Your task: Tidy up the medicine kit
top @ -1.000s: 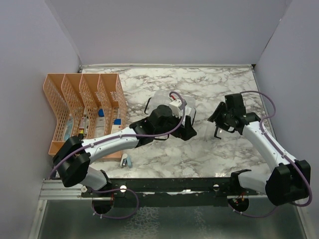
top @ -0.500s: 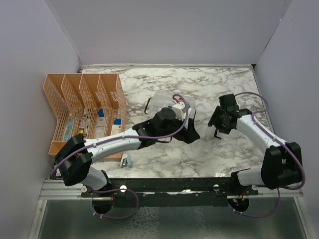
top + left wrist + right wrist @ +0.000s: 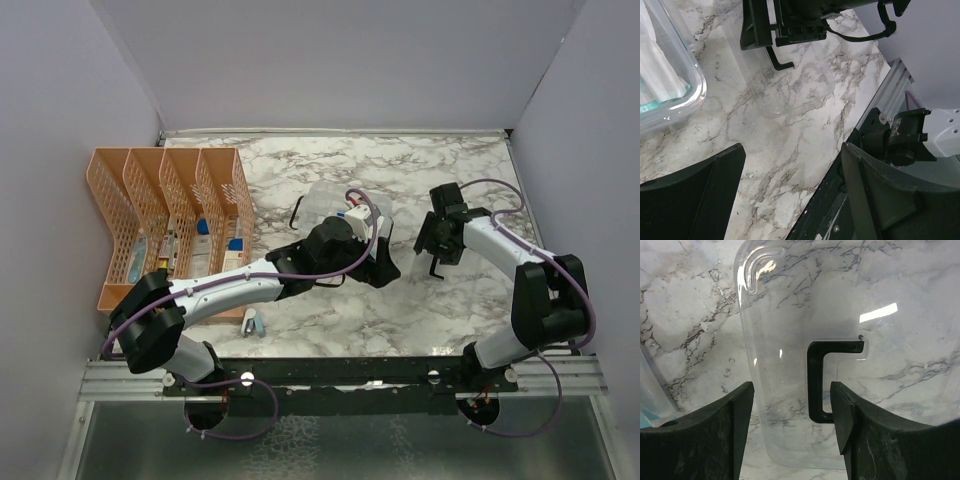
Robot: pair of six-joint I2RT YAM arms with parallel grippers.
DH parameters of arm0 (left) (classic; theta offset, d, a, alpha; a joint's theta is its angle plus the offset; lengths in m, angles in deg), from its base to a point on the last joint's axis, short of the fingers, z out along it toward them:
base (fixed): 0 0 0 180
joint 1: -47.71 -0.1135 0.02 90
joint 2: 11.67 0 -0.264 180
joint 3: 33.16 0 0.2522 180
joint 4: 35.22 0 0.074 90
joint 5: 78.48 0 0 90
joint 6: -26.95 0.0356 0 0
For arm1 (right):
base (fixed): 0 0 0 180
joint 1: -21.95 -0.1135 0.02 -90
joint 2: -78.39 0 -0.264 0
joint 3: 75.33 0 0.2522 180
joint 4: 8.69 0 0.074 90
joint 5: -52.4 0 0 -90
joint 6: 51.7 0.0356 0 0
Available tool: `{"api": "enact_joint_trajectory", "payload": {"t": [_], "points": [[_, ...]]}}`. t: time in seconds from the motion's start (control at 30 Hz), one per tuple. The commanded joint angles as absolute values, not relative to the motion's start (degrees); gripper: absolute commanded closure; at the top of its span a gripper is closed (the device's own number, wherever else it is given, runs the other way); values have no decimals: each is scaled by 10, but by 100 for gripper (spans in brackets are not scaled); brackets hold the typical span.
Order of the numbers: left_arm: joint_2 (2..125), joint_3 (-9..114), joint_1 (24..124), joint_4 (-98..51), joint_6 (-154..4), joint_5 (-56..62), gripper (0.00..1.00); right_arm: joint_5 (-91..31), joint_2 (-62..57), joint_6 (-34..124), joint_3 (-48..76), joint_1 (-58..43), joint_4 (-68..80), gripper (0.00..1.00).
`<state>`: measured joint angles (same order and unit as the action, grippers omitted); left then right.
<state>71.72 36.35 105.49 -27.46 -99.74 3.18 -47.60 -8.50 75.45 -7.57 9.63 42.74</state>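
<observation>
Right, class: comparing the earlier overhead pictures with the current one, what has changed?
The right gripper swung left toward the medicine kit, its jaws open above the clear lid. The left gripper barely moved, open. Kit and orange organizer stayed put.

- Lattice organizer (image 3: 130,200): far L of counter (image 3: 450,170), by L wall; small items in its slots.
- Medicine kit (image 3: 322,200): mid counter, R of organizer, behind left claw (image 3: 385,268); packets (image 3: 655,65) inside.
- Lid (image 3: 800,315): off kit, flat on counter just R of it, btwn the 2 claws.
- Right claw (image 3: 432,262): above lid.
- Small item (image 3: 251,322): near front edge, before organizer's R end.
</observation>
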Motion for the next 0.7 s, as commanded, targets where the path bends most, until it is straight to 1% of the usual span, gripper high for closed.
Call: {"api": "enact_joint_trajectory", "payload": {"t": [0.0,0.2,0.43,0.67], "points": [[710,356,1058,-293,-996,51,20,-481,-107,735,-59,95,414,37],[710,353,1058,-295,-995,54,20,-473,-124,709,-59,94,391,37],[710,351,1058,-294,-995,60,20,-495,-139,704,-50,84,398,42],[711,349,1058,-294,-997,63,20,-498,-165,719,-46,75,405,39]]}}
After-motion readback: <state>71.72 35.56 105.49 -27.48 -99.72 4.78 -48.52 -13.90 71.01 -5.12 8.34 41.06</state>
